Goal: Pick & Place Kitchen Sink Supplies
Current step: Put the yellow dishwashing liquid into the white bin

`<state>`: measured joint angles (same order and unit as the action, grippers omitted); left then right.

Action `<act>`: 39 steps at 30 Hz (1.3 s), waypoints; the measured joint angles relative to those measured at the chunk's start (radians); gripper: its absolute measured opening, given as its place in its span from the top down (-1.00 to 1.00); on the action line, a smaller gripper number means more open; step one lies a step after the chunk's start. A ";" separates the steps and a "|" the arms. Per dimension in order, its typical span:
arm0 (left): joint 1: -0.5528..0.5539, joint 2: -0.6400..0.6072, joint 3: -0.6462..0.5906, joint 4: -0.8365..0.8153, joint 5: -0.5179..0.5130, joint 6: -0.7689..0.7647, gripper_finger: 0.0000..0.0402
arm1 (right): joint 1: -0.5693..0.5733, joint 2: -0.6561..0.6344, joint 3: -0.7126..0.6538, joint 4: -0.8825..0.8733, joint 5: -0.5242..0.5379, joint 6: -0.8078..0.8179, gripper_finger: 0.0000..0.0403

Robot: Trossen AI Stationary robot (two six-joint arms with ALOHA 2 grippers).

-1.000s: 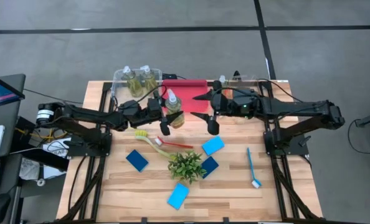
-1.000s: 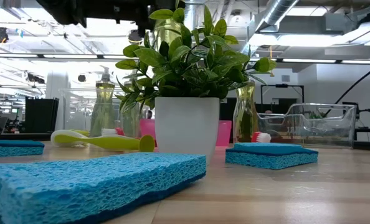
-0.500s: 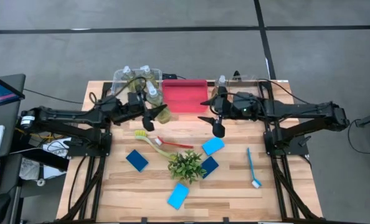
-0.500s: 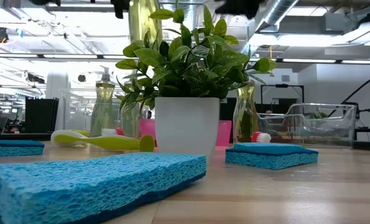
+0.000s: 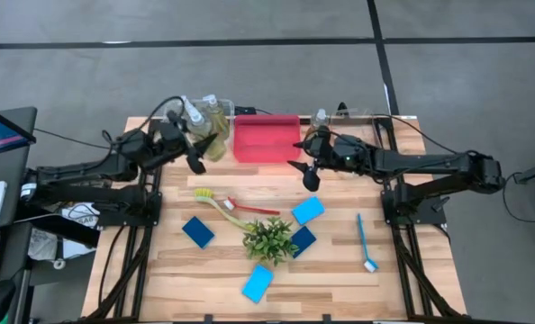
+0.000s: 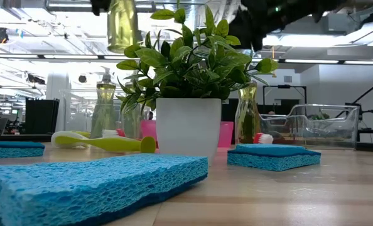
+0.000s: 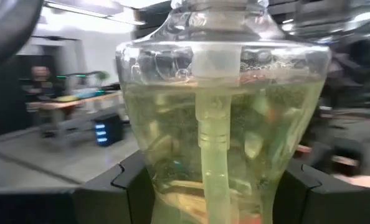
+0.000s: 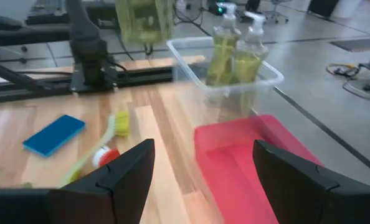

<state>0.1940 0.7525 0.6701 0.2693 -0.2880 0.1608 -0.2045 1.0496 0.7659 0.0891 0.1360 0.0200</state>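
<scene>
A bottle of yellow-green liquid hangs upright in the left claw, pinched by its sides, at the high view's upper left beside the clear bin, likely its destination. The right claw, wide open and empty, hovers over the red bin's right edge, above the table.

Glossy clear bottle, wood table

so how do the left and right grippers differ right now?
The left gripper is shut on a clear bottle of yellow-green liquid, by the clear bin at the table's back left. The right gripper is open and empty, beside the red bin. Both hang above the table.
</scene>
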 joint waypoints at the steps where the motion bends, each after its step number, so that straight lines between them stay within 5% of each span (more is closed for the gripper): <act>1: 0.013 -0.014 0.000 -0.014 -0.014 0.014 -0.09 | -0.005 0.000 -0.010 0.005 0.000 0.002 -0.32; 17: 0.245 -0.044 0.000 -0.072 -0.025 0.024 -0.09 | -0.008 0.000 -0.076 0.081 -0.005 0.026 -0.32; 39: 0.437 0.276 0.000 -0.040 -0.018 -0.012 -0.09 | 0.048 0.001 -0.076 0.080 -0.006 0.024 -0.32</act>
<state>0.6312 1.0283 0.6697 0.2293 -0.3061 0.1484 -0.1564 1.0504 0.6895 0.1696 0.1299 0.0445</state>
